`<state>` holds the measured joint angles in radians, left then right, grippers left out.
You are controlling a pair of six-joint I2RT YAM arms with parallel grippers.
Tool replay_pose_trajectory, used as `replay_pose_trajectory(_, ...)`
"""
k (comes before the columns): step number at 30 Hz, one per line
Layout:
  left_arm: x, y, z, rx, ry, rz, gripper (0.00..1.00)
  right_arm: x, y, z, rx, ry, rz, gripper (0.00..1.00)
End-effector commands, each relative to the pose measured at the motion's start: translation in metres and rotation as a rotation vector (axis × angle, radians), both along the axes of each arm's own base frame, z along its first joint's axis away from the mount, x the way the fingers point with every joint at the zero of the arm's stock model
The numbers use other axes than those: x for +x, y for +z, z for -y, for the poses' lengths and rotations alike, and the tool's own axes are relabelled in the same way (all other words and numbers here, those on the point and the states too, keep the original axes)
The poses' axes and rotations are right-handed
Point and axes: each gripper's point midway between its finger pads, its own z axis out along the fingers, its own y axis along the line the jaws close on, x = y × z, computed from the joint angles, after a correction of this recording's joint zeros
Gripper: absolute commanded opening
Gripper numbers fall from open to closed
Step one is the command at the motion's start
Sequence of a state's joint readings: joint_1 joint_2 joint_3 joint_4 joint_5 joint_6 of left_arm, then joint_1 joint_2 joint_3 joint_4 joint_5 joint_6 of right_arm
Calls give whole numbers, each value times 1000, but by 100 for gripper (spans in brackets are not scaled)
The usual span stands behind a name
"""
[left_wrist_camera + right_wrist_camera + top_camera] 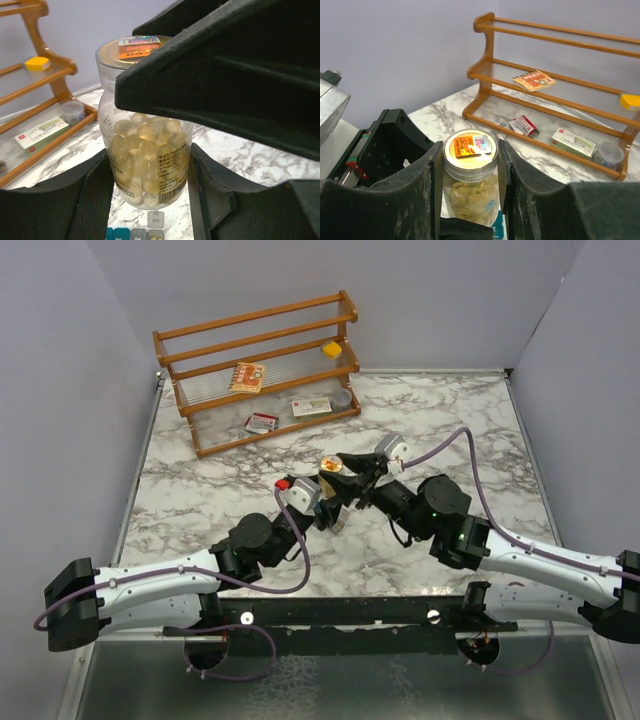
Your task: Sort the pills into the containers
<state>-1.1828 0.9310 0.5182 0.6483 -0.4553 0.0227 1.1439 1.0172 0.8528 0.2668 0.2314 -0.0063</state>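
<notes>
A clear pill bottle full of pale yellow softgels, with a silver lid bearing an orange sticker, is held above the marble table; it shows at mid-table in the top view. My left gripper is shut on the bottle's body. My right gripper is shut on the lid from the side, and its black finger fills the upper right of the left wrist view. The containers, a teal and grey strip, lie just under the bottle; one grey compartment is open with pills inside.
A wooden rack stands at the back left, holding flat printed packets, a white box, a yellow item and a small round jar. Grey walls close in the table on three sides.
</notes>
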Motion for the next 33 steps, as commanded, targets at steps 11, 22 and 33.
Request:
replay_pose_trajectory(11,12,90,-32,-333,175,121,0,12,-88,-4,-238,-120,-113,2)
replay_pose_trajectory(22,5,84,-30,-355,120,107,0,10,-76,-1,-205,-118,-115,36)
replay_pose_trajectory(33,0,71,-26,-357,74,62,0,9,-71,1,-211,-116,-105,63)
